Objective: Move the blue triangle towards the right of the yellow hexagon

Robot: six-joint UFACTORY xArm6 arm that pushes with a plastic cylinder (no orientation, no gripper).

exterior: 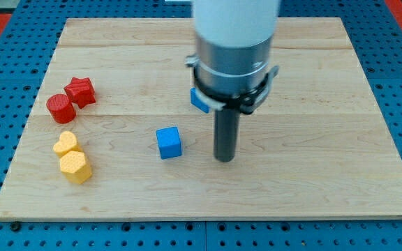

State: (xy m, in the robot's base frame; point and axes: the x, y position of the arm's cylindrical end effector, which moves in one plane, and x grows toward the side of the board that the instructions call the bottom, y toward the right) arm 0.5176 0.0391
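The blue triangle [199, 100] is mostly hidden behind the arm's body near the board's middle; only its left part shows. The yellow hexagon [75, 167] lies at the view's lower left. My tip [225, 159] rests on the board below and slightly right of the blue triangle, apart from it, and right of the blue cube [168, 142]. The hexagon is far to the left of my tip.
A yellow heart [66, 143] touches the hexagon from above. A red cylinder [61, 108] and a red star [80, 91] sit together at the upper left. The wooden board [326, 174] lies on a blue pegboard surface.
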